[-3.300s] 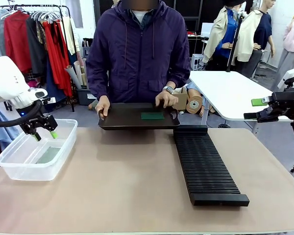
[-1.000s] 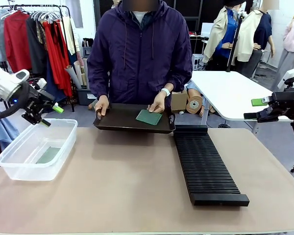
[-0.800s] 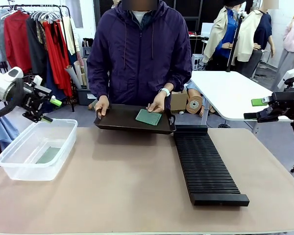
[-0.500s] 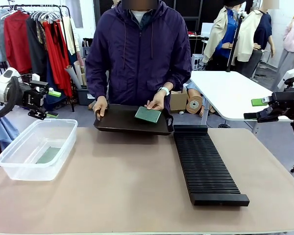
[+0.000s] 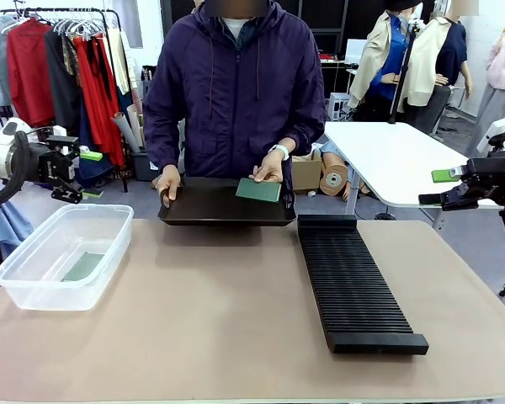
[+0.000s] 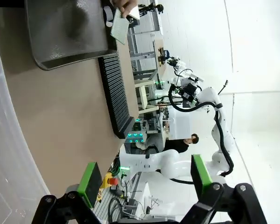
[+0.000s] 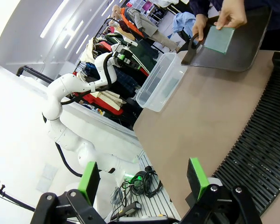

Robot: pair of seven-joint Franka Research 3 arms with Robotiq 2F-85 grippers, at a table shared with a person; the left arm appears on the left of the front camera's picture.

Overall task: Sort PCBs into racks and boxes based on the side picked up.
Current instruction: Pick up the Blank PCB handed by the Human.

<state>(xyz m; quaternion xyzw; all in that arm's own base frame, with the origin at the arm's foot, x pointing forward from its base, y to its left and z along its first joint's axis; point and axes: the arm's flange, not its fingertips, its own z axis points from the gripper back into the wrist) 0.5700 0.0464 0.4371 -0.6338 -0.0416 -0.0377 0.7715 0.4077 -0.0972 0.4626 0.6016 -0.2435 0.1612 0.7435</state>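
A person across the table holds a dark tray [image 5: 206,204] by its left edge and, with the other hand, holds a green PCB [image 5: 258,189] tilted up at the tray's back right. Another PCB [image 5: 84,267] lies in the clear box [image 5: 34,295] at the left. The long black rack [image 5: 353,282] lies right of centre. My left gripper [image 5: 88,174] hovers open and empty above the box's far left side. My right gripper [image 5: 438,187] hangs open and empty off the table's right side. The left wrist view shows the open left gripper [image 6: 144,177], the tray [image 6: 60,28] and the PCB [image 6: 119,29].
The right wrist view has my open right gripper [image 7: 143,178] off to the side of the rack [image 7: 261,144], with the tray [image 7: 247,44], held PCB [image 7: 219,39] and box [image 7: 161,81] beyond. A white side table [image 5: 396,160] stands behind on the right. The tan tabletop [image 5: 210,320] lies bare between box and rack.
My left gripper has risen out of the box and turned sideways. The person has lifted the PCB toward the tray's back right. The right arm has not moved.
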